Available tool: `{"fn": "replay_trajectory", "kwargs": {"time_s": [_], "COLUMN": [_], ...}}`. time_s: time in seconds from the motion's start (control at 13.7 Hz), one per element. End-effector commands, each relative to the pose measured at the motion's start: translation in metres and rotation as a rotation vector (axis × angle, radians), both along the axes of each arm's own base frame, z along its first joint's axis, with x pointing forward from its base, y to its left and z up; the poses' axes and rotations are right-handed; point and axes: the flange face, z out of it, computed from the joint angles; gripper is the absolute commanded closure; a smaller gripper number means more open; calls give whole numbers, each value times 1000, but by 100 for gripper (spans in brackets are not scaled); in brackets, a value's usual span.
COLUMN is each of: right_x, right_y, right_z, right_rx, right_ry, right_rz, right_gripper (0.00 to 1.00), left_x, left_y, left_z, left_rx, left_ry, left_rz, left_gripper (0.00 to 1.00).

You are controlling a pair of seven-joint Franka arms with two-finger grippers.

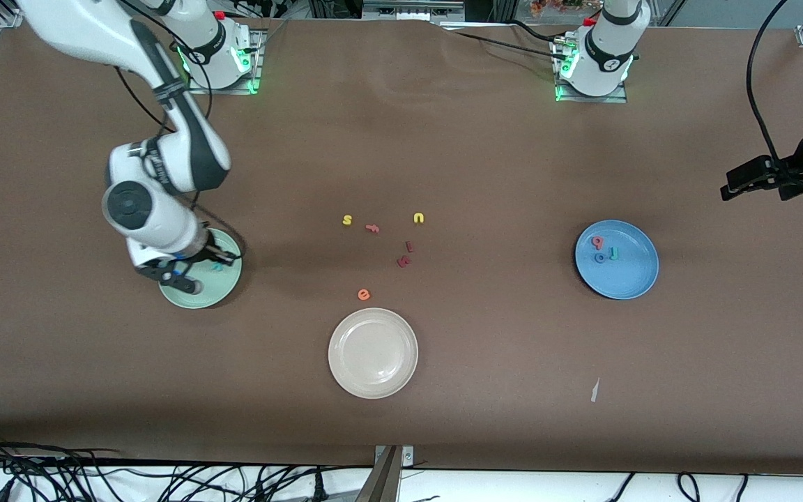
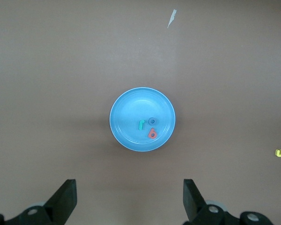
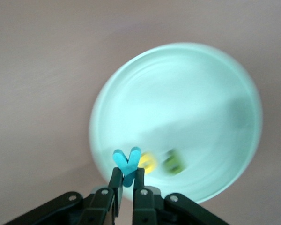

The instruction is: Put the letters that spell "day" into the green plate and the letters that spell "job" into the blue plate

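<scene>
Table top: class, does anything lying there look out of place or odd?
One thing stands out: a small pale scrap on the bare table, nearer the front camera than the blue plate. It is neither a letter nor a plate. Otherwise nothing looks spilled or damaged.

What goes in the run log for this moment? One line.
right gripper: shut on teal y, over green plate | left gripper: open, waiting | blue plate: j, o, b inside
</scene>
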Motion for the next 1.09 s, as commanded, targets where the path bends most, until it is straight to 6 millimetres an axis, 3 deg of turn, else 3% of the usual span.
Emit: {"fn": "replay_trajectory", "kwargs": {"time_s": [0.0, 0.07, 0.22, 0.36, 0.73, 1.02], "right_x": [6, 8, 13, 25, 62, 74], "right_y": [-28, -30, -30, -34, -35, -38], "right_z": [-4, -3, 5, 25, 129, 191], "right_rx": [3, 5, 6, 1, -15, -1], "right_ry": [18, 15, 6, 12, 28, -3], "right_rz": [18, 16, 14, 8, 3, 103], "right_gripper": [8, 1, 1, 0, 0, 0], "left_x": [-5, -5, -5, -5, -5, -6], "left_y": [-5, -6, -7, -7, -6, -8], "left_z": [3, 2, 3, 3, 4, 2], "left_rx": [-16, -16, -16, -16, -16, -16], "left_ry": [-6, -3, -5, -5, -5, 3], "left_rz": [-4, -5, -7, -7, -7, -9], "left_gripper": [0, 0, 0, 0, 0, 0]}}
